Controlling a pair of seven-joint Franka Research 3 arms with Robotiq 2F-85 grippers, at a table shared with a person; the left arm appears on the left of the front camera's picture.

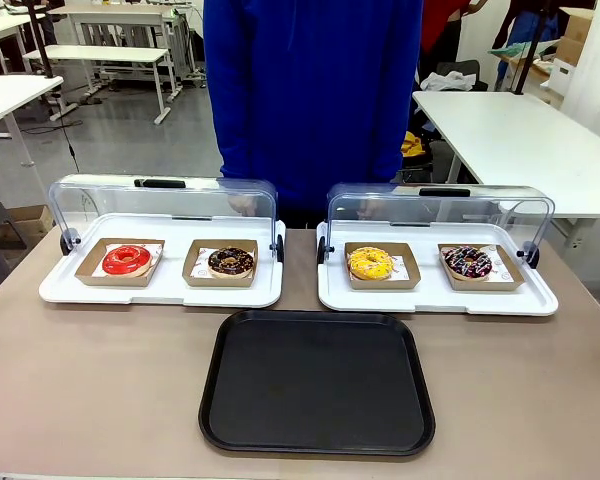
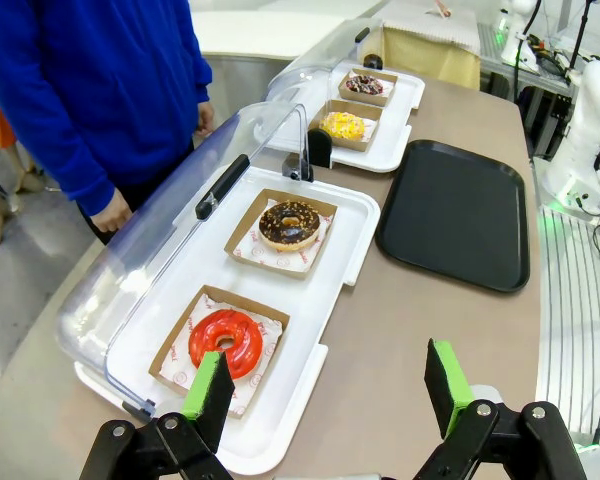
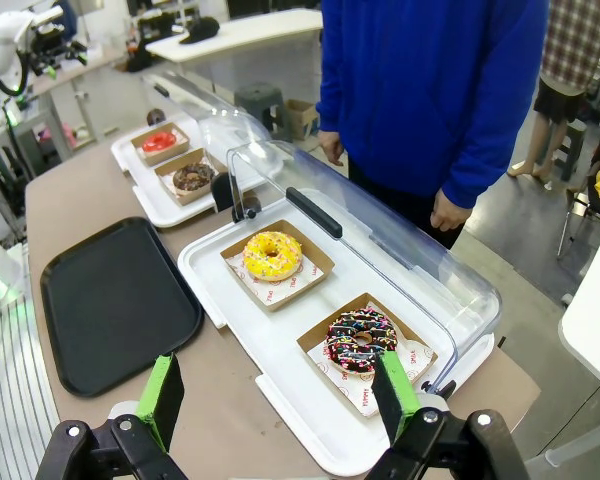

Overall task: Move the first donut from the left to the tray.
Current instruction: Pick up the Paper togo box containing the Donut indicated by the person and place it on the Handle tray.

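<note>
The red-glazed donut sat in its small brown cardboard tray at the left end of the left white display tray. That tray's clear lid stood swung up along the far edge, toward the person in blue. A chocolate-glazed donut lay in its own cardboard holder just to the right, with a strip of white between the two.

The black tray lay mid-table on the near side, close below the front rims of both display trays but apart from them. Its whole flat floor was open to view.

The left gripper hung high and well back from the display tray with the red donut, fingers spread wide and grasping nothing. The right gripper hung likewise released, high and well back from the other display tray.
</note>
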